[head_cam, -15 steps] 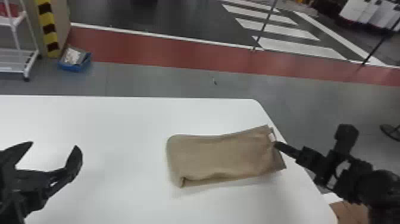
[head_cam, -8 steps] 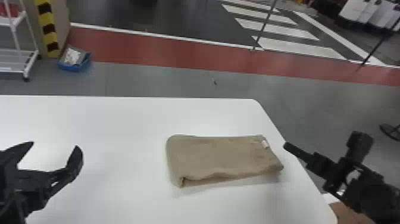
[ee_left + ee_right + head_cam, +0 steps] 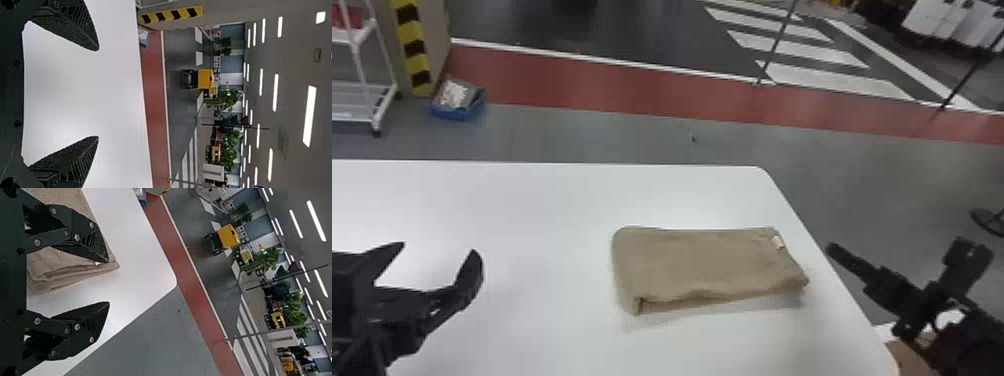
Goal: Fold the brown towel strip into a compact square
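One long rectangle is made by the brown towel strip point(image 3: 707, 265), laid flat in layers on the white table point(image 3: 532, 200), near the table's right edge. Its long axis is set mostly crosswise to the robot, from left to right, so that a short end is turned toward the right gripper point(image 3: 107, 282). At the far corner of that end a small white tag point(image 3: 778, 242) is seen. From the right gripper, the towel is found to the left, just beside it, with the table's edge placed between them in the head view. The right gripper's fingers are held apart and nothing is gripped. Well off on the towel's other side, the left gripper point(image 3: 438, 248) is likewise spread and empty, so the nearer hand is judged to be the right one. For a square, the long axis probably has to be halved: the right end would be pinched by the right gripper and carried leftward over the rest. If only the top layer were caught, the stack could be pulled askew.
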Tool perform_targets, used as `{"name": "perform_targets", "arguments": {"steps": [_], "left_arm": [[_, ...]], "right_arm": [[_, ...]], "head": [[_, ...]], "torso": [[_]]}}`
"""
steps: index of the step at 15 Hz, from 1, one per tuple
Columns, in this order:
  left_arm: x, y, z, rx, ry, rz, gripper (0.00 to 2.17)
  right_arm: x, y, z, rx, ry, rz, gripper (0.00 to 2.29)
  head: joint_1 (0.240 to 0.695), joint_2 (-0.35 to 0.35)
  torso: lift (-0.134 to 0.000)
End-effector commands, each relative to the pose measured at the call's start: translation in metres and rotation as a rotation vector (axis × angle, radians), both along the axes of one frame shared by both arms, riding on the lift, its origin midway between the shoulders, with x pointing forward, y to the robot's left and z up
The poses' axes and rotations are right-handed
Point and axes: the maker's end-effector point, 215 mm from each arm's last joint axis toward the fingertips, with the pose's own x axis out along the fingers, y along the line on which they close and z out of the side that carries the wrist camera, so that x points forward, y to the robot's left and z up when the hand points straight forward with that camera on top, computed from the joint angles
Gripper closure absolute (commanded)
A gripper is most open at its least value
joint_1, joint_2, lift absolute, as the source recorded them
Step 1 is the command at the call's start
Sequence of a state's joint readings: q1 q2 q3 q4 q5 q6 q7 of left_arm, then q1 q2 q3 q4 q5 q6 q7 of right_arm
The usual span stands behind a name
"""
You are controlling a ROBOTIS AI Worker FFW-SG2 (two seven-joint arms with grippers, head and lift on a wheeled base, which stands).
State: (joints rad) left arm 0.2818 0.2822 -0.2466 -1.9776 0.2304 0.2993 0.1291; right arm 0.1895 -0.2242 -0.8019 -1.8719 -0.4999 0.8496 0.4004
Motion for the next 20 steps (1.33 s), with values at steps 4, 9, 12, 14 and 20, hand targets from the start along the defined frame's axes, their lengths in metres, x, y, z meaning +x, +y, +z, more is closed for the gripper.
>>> {"name": "perform_targets", "arguments": {"steps": [4, 9, 12, 14, 20], "left_arm": [[-0.045, -0.086, -0.029, -0.172, 0.22, -0.169, 0.09], [-0.057, -0.14, -0.027, -0.229, 0.198, -0.259, 0.14], [-0.045, -0.127, -0.018, -0.209, 0.141, -0.23, 0.14], [-0.035, -0.112, -0.007, -0.16, 0.082, -0.195, 0.14], [-0.019, -0.082, 0.005, -0.077, -0.015, -0.124, 0.14]], "right_arm": [[-0.04, -0.02, -0.01, -0.02, -0.042, -0.055, 0.61], [-0.057, -0.021, -0.015, -0.064, -0.084, -0.077, 0.6], [-0.038, -0.005, -0.015, -0.053, -0.092, -0.043, 0.61], [-0.022, 0.003, -0.01, -0.027, -0.101, -0.032, 1.37], [0.011, 0.094, -0.023, -0.03, -0.079, 0.127, 2.01]], "head": [[0.695, -0.35], [0.695, -0.35], [0.695, -0.35], [0.695, -0.35], [0.695, -0.35]], "torso": [[-0.124], [-0.124], [-0.124], [-0.124], [-0.124]]}}
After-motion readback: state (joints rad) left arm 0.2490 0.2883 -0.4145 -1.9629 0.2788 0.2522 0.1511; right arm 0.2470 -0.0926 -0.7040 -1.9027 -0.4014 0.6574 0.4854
